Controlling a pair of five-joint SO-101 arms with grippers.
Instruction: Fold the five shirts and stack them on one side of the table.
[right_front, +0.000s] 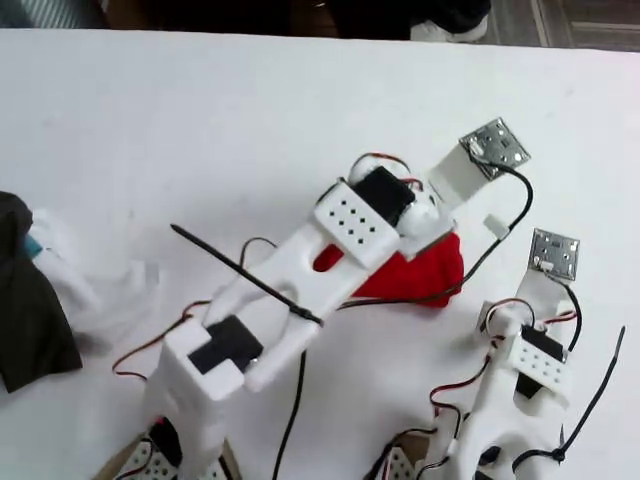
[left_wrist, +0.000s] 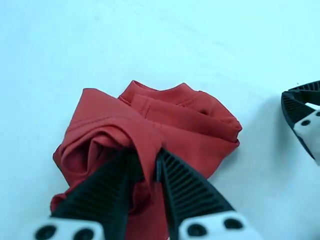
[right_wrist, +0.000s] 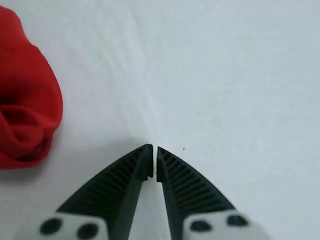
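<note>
Left wrist view, left gripper (left_wrist: 146, 159) clamped on red shirt (left_wrist: 192, 135), right gripper (right_wrist: 154, 151) closed nearby

Two white printed arms, left arm (right_front: 300, 270) and right arm (right_front: 525, 375): black servos (right_front: 385, 190), red-and-black cables (right_front: 296, 410), black zip ties (right_front: 240, 265), ribbed black fingers (left_wrist: 185, 190).

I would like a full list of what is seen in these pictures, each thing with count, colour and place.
red shirt: 1, red, crumpled mid-table
dark garment: 1, blackish, at the high view's left edge
pale cloth: 1, white, beside the dark garment; kind unclear
table: 1, white, under everything
left gripper: 1, black and white, shut on a fold of the red shirt
right gripper: 1, black and white, shut, above bare table beside the red shirt
</note>
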